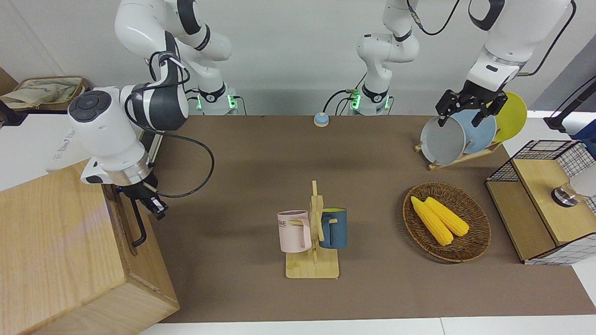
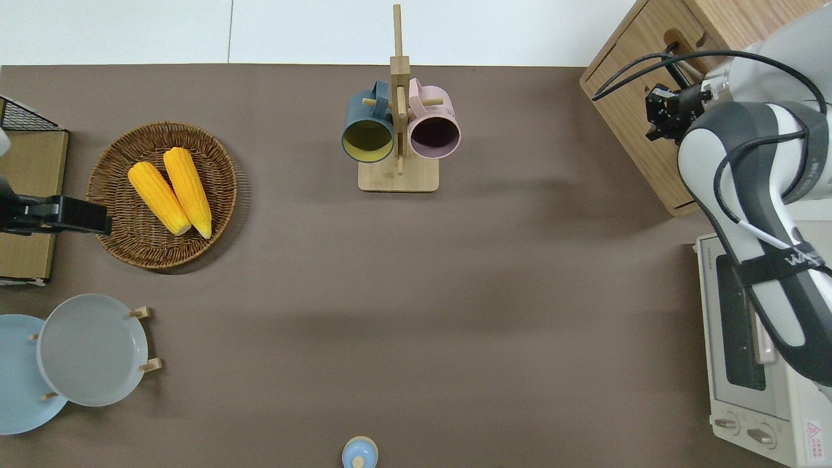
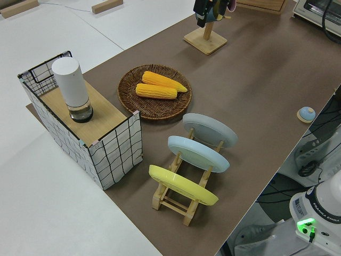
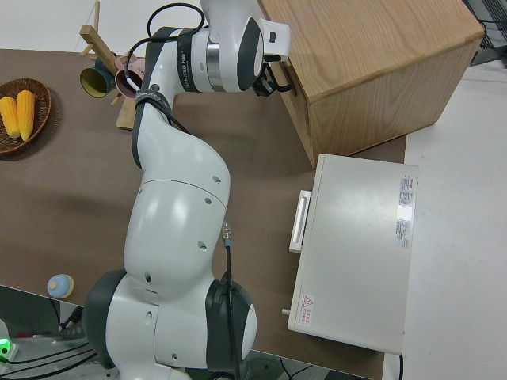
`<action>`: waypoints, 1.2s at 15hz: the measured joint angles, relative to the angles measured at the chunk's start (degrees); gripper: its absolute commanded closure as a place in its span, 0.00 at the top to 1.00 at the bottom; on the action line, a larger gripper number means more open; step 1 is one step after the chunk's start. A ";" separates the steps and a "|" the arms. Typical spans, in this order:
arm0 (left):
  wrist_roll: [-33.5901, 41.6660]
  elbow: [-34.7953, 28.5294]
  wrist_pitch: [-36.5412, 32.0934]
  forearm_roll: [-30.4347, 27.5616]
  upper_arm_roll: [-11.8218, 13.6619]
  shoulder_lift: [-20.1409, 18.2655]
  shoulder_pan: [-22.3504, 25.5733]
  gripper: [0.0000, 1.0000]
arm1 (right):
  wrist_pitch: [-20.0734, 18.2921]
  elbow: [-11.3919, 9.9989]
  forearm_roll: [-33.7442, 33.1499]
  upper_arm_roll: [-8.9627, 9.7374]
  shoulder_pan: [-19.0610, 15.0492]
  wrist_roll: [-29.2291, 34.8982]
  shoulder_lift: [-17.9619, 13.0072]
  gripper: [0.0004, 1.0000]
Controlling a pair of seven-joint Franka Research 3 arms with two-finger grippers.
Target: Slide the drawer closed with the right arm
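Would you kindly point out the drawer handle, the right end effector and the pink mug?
drawer handle [image 1: 138,228], front view, middle of the black bar
right end effector [image 1: 158,208], front view, between the fingertips
pink mug [image 1: 294,231], front view, its side wall

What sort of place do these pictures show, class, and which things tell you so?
Probably a robotics lab staged as a kitchen: two arms mounted at a table, with a toaster oven, a plate rack and a mug stand.

Yellow corn cobs [image 1: 439,219] — pink mug [image 1: 294,231], dark blue mug [image 1: 334,228]
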 measured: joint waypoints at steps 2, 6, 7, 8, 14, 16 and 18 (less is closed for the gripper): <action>0.00 0.00 0.00 0.00 0.00 0.00 0.00 1.00 | -0.06 -0.01 0.00 0.00 0.01 -0.33 -0.01 0.00; 0.00 0.00 0.00 0.00 0.00 0.00 0.00 1.00 | -0.09 -0.04 -0.01 0.01 0.03 -0.73 -0.03 0.00; 0.00 0.00 0.00 0.00 0.00 0.00 0.00 1.00 | -0.12 -0.06 -0.01 0.02 0.04 -0.90 -0.04 0.00; 0.00 0.00 0.00 0.00 0.00 0.00 0.00 1.00 | -0.12 -0.07 -0.01 0.03 0.06 -1.08 -0.07 0.00; 0.00 0.00 0.00 0.00 0.00 0.00 0.00 1.00 | -2.71 0.24 -0.04 -0.04 4.45 -3.61 -1.55 0.00; 0.00 0.00 0.00 0.00 0.00 0.00 0.00 1.00 | -5.22 0.29 -0.05 -0.16 7.35 -3.61 -2.60 0.00; 0.00 0.00 0.00 0.00 0.00 0.00 0.00 1.00 | -7.97 0.29 -0.30 -0.86 10.82 -3.63 -3.93 0.00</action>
